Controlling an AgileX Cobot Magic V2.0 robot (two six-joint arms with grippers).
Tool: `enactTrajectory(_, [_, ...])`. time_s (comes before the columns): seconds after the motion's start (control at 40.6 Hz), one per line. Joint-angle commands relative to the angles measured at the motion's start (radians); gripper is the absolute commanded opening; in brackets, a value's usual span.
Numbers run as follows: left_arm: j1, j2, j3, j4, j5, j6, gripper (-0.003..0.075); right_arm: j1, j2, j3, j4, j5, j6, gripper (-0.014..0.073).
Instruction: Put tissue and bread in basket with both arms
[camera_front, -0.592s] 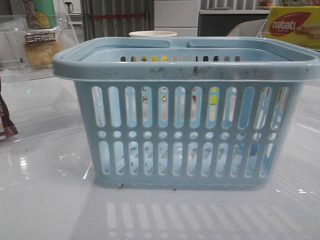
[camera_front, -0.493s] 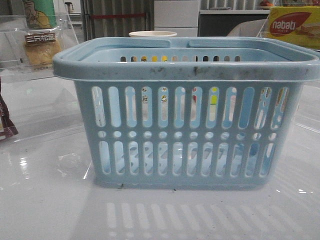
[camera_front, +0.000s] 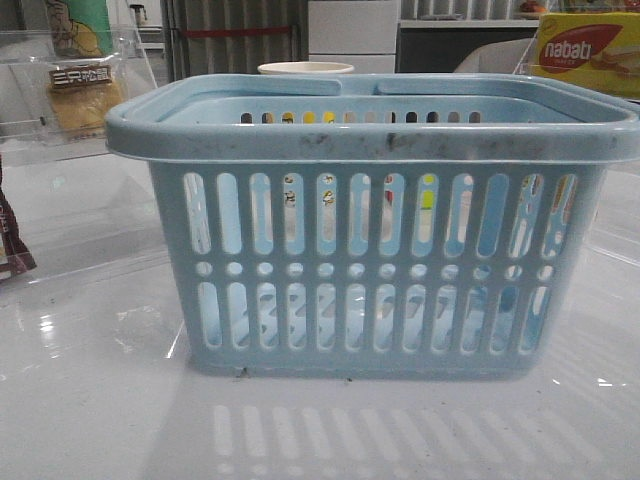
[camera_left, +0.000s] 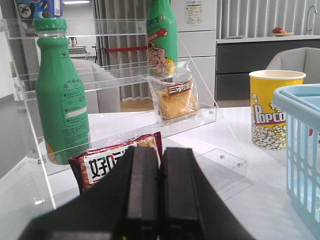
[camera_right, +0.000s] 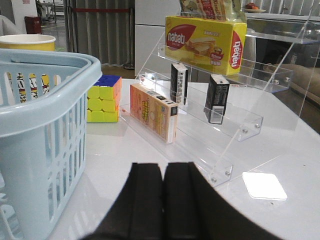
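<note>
The light-blue basket (camera_front: 370, 230) fills the middle of the front view, and nothing shows inside it. It also shows in the left wrist view (camera_left: 302, 145) and the right wrist view (camera_right: 45, 115). The bread (camera_left: 175, 100), in a clear wrapper with a brown label, stands on a clear acrylic shelf (camera_left: 120, 125) at the far left (camera_front: 82, 95). A small dark tissue pack (camera_right: 217, 98) and a second dark pack like it (camera_right: 179, 82) stand upright on the right acrylic shelf. My left gripper (camera_left: 160, 150) is shut and empty, short of the bread. My right gripper (camera_right: 163, 167) is shut and empty, short of the dark packs.
Left side: two green bottles (camera_left: 60, 100), a maroon snack packet (camera_left: 105, 162) and a popcorn cup (camera_left: 272, 107). Right side: a yellow nabati box (camera_right: 205, 42), an orange carton (camera_right: 152, 112), a Rubik's cube (camera_right: 104, 97) and a white square (camera_right: 264, 185) on the table.
</note>
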Motion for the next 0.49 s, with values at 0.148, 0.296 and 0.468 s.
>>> enactTrajectory(0.148, [0.001,-0.017,0.008,-0.008,-0.092,-0.010,0.0092,0.003,-0.019,-0.006,-0.003,-0.120,0.001,0.0027])
enactTrajectory(0.296, [0.001,-0.017,0.002,-0.008,-0.174,-0.010,0.0092,0.003,-0.019,-0.023,-0.003,-0.184,0.001,0.0027])
enactTrajectory(0.468, [0.001,-0.015,-0.114,-0.008,-0.137,-0.010,0.0092,0.003,-0.019,-0.164,-0.003,-0.084,0.001,0.0027])
